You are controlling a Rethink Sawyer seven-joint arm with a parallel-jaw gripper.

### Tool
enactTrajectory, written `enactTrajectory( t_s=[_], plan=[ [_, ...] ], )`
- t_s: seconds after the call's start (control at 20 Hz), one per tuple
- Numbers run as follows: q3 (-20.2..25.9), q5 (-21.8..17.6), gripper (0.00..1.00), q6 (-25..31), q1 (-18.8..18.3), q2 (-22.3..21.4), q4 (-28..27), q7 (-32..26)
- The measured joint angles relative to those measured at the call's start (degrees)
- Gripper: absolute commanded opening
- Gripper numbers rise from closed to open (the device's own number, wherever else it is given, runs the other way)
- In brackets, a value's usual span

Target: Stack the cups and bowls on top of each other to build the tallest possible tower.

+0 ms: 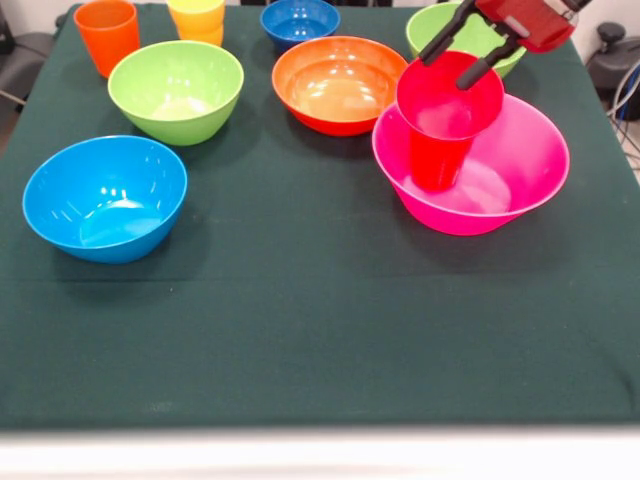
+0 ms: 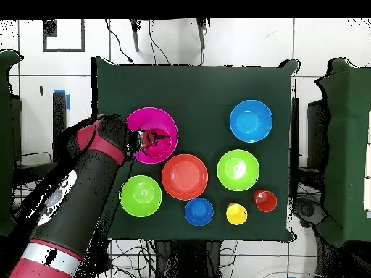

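The glossy red tumbler (image 1: 442,125) stands upright inside the big pink bowl (image 1: 520,175). The gripper (image 1: 447,66) spreads its fingers across the tumbler's rim.

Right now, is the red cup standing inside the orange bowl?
No. The red cup stands upright inside the big pink bowl, while the orange bowl beside it holds nothing.

Green-clothed table (image 1: 320,330), bowls (image 1: 105,197), cups (image 1: 106,34)
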Motion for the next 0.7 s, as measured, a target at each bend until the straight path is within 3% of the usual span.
enactTrajectory(
  t_s=[0.7],
  plan=[
    [0.9, 0.0, 1.0, 0.0, -1.6, -0.1, 0.0, 0.0]
  ],
)
